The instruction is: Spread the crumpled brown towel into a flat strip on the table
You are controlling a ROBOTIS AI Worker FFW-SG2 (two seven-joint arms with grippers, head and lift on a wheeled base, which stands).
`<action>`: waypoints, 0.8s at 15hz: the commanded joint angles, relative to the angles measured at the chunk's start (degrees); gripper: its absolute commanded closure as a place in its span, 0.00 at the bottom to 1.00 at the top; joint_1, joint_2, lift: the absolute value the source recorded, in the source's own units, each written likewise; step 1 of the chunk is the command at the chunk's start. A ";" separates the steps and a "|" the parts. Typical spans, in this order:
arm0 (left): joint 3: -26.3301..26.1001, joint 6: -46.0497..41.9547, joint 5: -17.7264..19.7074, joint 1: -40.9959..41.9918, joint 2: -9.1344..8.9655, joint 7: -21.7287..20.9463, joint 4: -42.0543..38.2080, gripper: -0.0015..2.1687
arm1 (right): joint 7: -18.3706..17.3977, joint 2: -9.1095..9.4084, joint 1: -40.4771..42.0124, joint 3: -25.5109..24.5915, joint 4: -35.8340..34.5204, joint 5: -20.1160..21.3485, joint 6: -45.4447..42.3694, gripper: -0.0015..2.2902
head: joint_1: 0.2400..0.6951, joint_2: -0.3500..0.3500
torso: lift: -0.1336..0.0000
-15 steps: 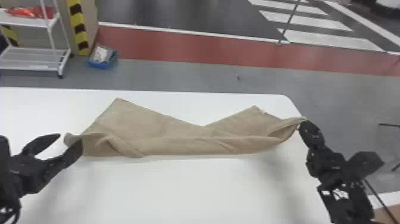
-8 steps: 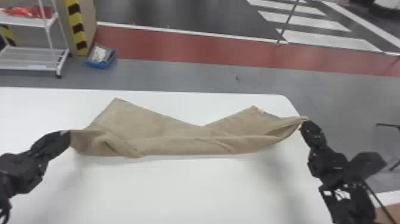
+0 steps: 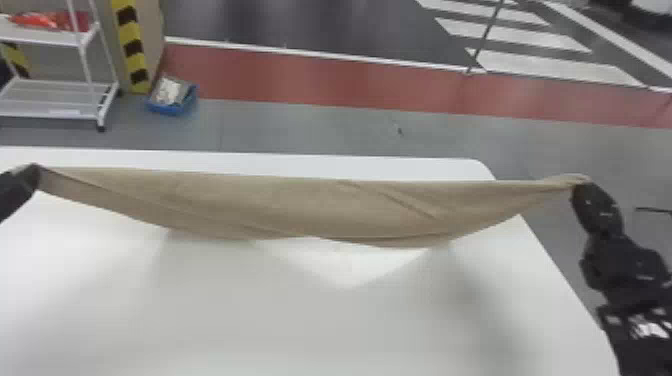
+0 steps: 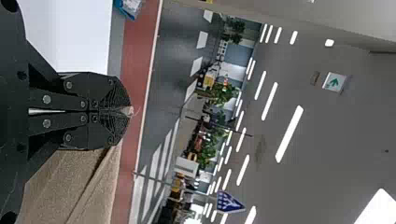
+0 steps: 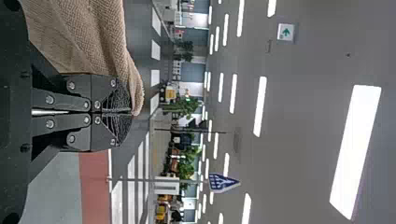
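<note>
The left gripper (image 4: pixel 127 112) and right gripper (image 5: pixel 128 112) pinch opposite ends of the brown towel (image 3: pixel 300 205) above the table (image 3: pixel 300 330), and we judge it light and limp (it sags mid-span), best held by its end corners.

Green-arrow sign (image 5: pixel 286 32), blue triangular sign (image 5: pixel 222 183)

Your left gripper (image 3: pixel 33 176) is closed, raised at the head view's left edge. Your right gripper (image 3: pixel 581 186) is closed, raised at the far right, angled inward.
</note>
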 commanded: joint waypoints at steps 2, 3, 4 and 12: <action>4.21 0.14 7.32 1.09 0.13 -3.22 0.00 0.83 | 0.11 1.42 4.70 -5.62 -12.45 -5.50 10.00 0.77 | 1.00 0.15 | 0.07; 4.74 0.14 7.41 1.35 0.13 -3.75 -0.35 0.83 | -1.13 1.50 5.22 -7.02 -15.44 -7.17 17.03 0.77 | 1.00 0.16 | 0.07; 4.74 0.14 7.50 1.44 0.31 -3.93 -0.70 0.83 | -3.41 1.42 4.78 -7.11 -16.67 -7.61 21.42 0.77 | 1.00 0.16 | 0.07; -0.44 1.37 -0.23 -0.23 0.22 -4.28 0.00 0.83 | -12.11 0.80 -21.23 8.09 19.72 8.39 22.30 0.67 | 1.00 0.15 | 0.07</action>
